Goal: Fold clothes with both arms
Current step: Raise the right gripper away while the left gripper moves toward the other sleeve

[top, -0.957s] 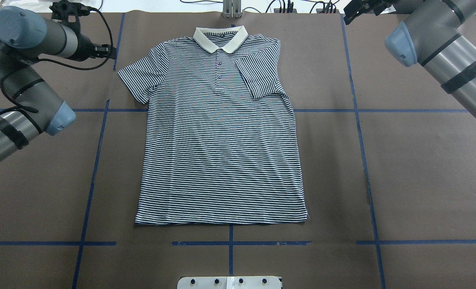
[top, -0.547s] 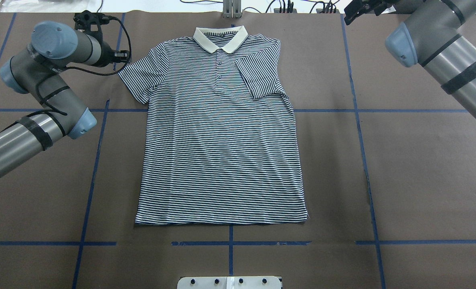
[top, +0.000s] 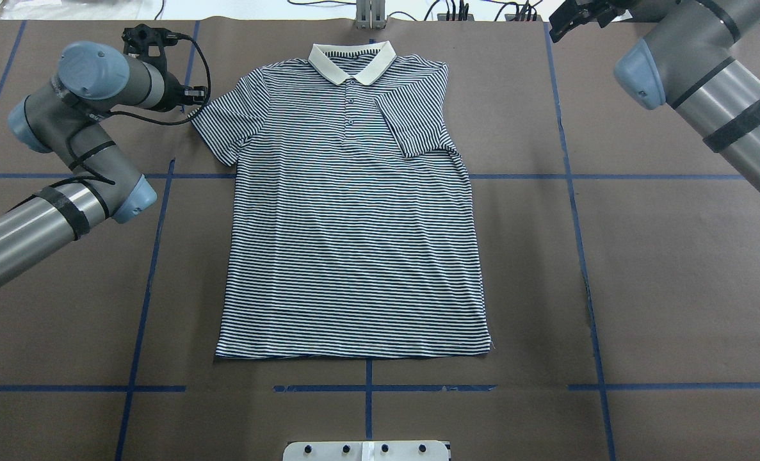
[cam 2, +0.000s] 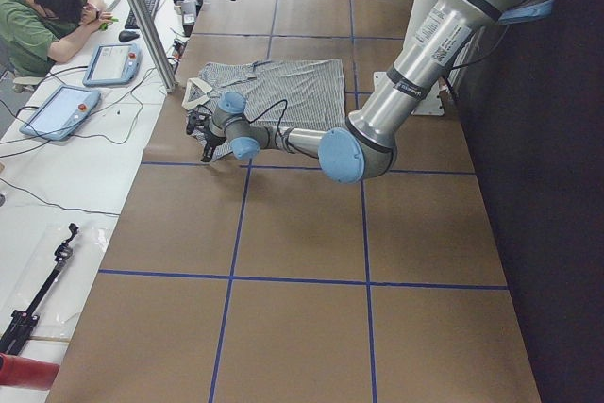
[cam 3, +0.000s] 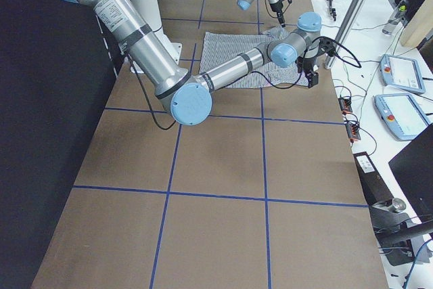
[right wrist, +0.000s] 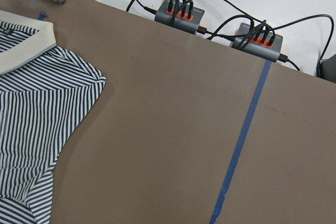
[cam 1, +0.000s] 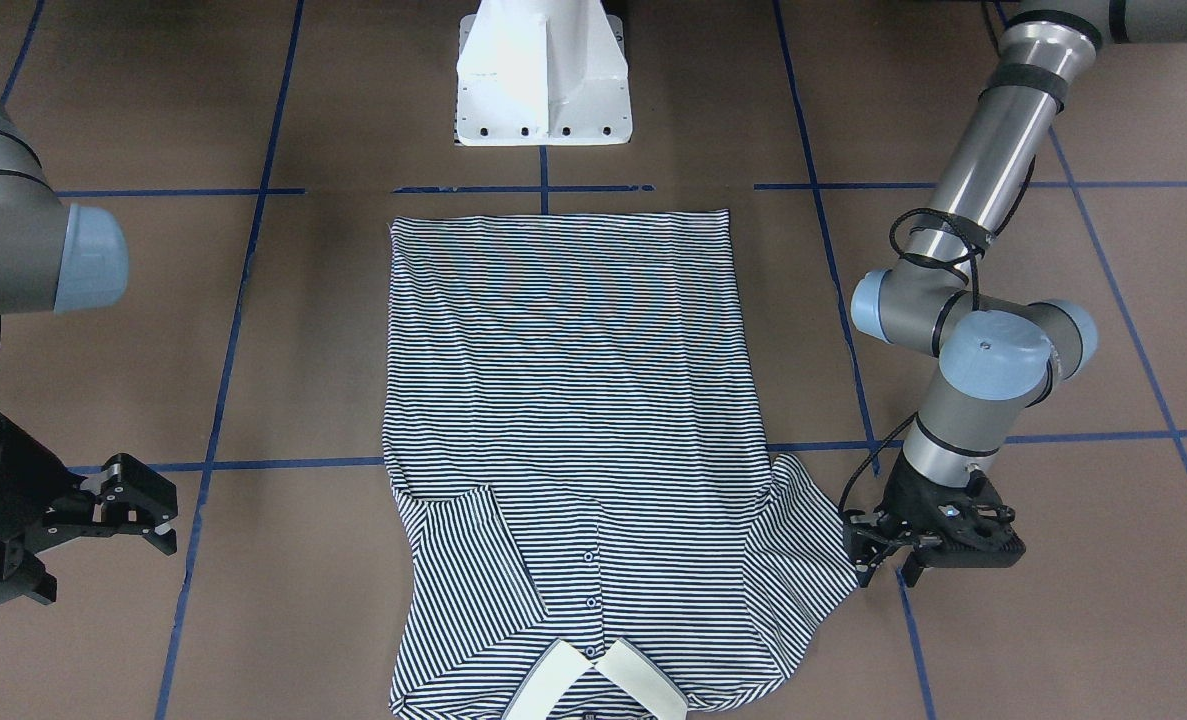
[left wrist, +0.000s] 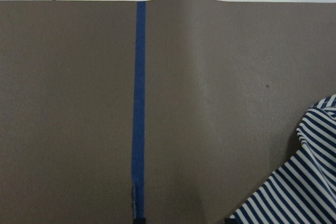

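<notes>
The polo shirt (top: 354, 224) lies flat in the middle of the bench (top: 674, 269), collar toward the far edge. The left gripper (cam 1: 884, 573), jaws apart, sits just beside its spread sleeve. The right gripper (cam 1: 167, 530), jaws also parted, hangs well apart.

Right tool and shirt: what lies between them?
Front-facing view: only bare brown table cover crossed by one blue tape line separates the right tool from the shirt.

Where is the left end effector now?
In the overhead view the left end effector is at the upper left, just beside the polo shirt, at the cuff of its spread sleeve; whether it touches I cannot tell.
</notes>
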`<state>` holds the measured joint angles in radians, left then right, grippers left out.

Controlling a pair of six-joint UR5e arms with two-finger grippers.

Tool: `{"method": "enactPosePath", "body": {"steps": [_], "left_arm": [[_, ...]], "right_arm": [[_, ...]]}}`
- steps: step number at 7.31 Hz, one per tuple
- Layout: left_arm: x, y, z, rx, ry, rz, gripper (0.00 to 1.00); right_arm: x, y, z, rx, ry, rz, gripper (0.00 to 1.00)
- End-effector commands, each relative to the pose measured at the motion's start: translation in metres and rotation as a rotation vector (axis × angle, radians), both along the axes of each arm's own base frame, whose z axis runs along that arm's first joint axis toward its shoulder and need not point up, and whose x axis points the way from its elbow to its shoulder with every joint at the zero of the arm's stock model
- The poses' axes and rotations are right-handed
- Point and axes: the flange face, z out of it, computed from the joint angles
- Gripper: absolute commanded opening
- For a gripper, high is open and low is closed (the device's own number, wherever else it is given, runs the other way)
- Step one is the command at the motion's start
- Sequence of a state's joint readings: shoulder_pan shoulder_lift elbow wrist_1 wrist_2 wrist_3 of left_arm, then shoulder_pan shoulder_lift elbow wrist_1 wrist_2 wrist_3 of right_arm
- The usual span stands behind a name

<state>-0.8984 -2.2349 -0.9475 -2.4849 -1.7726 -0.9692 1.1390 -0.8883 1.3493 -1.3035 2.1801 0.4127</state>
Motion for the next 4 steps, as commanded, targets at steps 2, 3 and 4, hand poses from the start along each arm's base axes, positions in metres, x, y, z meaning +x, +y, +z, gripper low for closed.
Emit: {"method": "enactPosePath", "body": {"steps": [2,3,4], "left_arm": [[0.0046,0.0058,0.0017,0.002,0.003,0.012,0.59],[0.0047,0.0076,0.0038,0.001,0.002,0.014,0.59],[0.0045,0.0081,0.0049,-0.001,0.002,0.015,0.59]], "right_arm": [[-0.0002,0.0005,0.0037,-0.003,0.003,0.000,1.00],[0.0002,0.0014,0.0064,-0.006,0.004,0.000,1.00],[0.0002,0.0014,0.0064,-0.005,0.005,0.000,1.00]]}}
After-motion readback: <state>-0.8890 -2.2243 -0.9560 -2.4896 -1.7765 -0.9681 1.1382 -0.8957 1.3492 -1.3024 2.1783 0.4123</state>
